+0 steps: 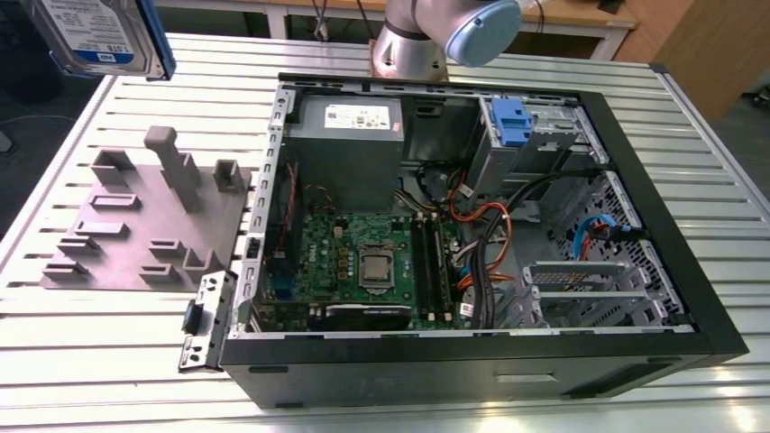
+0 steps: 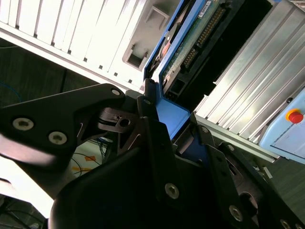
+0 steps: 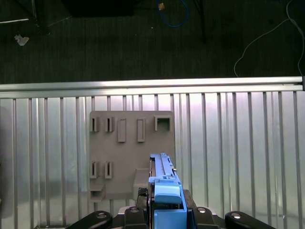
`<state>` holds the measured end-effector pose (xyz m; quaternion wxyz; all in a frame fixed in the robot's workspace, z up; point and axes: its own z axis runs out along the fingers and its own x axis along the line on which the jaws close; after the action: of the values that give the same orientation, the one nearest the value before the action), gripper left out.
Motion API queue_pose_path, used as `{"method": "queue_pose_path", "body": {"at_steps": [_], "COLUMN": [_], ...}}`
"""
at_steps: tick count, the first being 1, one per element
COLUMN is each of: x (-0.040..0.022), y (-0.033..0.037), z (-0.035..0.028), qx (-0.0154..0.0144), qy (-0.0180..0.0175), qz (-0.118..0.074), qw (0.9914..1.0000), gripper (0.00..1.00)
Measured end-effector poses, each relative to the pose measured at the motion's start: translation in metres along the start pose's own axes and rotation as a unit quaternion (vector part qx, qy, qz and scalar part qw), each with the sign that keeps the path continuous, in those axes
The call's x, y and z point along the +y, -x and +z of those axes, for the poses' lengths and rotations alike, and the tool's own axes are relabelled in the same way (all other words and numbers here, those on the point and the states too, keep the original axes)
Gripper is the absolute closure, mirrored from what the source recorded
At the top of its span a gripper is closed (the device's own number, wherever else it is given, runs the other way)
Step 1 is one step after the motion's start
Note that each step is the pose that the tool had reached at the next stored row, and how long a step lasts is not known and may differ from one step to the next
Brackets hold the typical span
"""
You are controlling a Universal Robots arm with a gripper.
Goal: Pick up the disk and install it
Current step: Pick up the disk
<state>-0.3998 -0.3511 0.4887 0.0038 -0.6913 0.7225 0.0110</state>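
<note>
One disk (image 3: 163,174) clamped in gripper (image 3: 167,212), abv grey fixture plate (image 3: 125,155).

The exterior view looks obliquely down on the table (image 1: 121,361); both wrist views share its grey fixture plate (image 3: 131,152).

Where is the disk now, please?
The disk is held in the tool, at the exterior view's upper left, above the fixture plate, left of the computer case.

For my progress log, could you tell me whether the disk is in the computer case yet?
Out: the gripper holds the disk aloft, clear of the computer case.
</note>
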Motion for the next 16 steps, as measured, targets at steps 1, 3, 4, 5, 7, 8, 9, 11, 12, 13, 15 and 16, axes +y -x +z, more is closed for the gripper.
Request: {"method": "queue_pose_path", "body": {"at_steps": [1, 3, 4, 5, 7, 8, 9, 11, 12, 13, 15, 16], "x": [-0.0001, -0.0006, -0.0011, -0.0015, -0.0023, -0.0028, -0.0032, -0.004, -0.0044, -0.0048, -0.0055, -0.0059], "y": [0.0, 0.0, 0.0, 0.0001, 0.0001, 0.0001, 0.0002, 0.0002, 0.0002, 0.0002, 0.0003, 0.0003], "z": [0.0001, -0.0001, 0.0, -0.0001, 0.0, 0.0, 0.0, 0.0, -0.0001, -0.0001, -0.0001, 0.0], "qx": [0.0, 0.0, 0.0, 0.0, 0.0, 0.0, 0.0, 0.0, 0.0, 0.0, 0.0, 0.0], "qy": [-0.0001, 0.0, 0.0, 0.0, 0.0, 0.0, 0.0, 0.0, 0.0, 0.0, 0.0, 0.0], "qz": [0.0, 0.0, 0.0, 0.0, 0.0, 0.0, 0.0, 0.0, 0.0, 0.0, 0.0, 0.0], "qw": [1.0, 1.0, 1.0, 1.0, 1.0, 1.0, 1.0, 1.0, 1.0, 1.0, 1.0, 1.0], "gripper": [0.63, 0.63, 0.63, 0.63, 0.63, 0.63, 0.63, 0.63, 0.63, 0.63, 0.63, 0.63]}}
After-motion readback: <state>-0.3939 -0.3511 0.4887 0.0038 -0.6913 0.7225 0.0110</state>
